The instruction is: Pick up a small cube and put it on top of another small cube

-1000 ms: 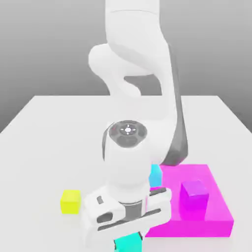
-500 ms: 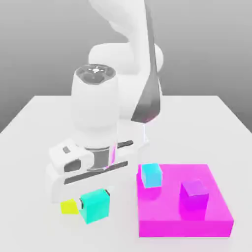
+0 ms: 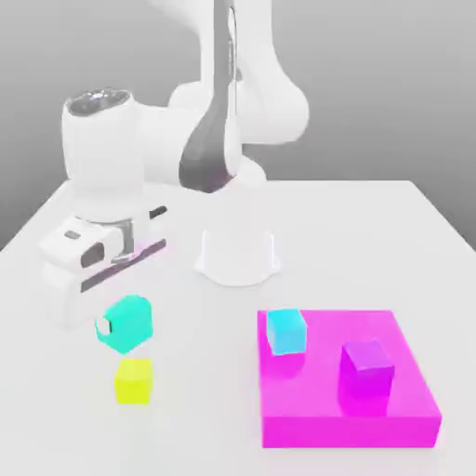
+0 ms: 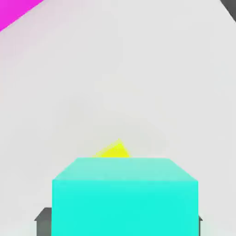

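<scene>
1. We see the white table (image 3: 204, 409) below our jaws.
2. The magenta slab (image 3: 279, 429), well off to the exterior view's right of them, bears purple (image 3: 366, 369) and sky-blue (image 3: 286, 332) cubes.
3. Our gripper (image 3: 125, 323) holds the turquoise cube (image 3: 130, 322), tilted, between its jaws.
4. The yellow cube (image 3: 134, 381) sits lower than them.

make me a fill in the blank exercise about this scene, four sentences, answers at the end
The gripper is holding the ______ cube.
The cube standing alone on the table, off the slab, is ______.
The large flat slab is colored ______.
On the slab, the cube nearest the exterior view's right is ______.

Missing words, in order: turquoise; yellow; magenta; purple
</scene>
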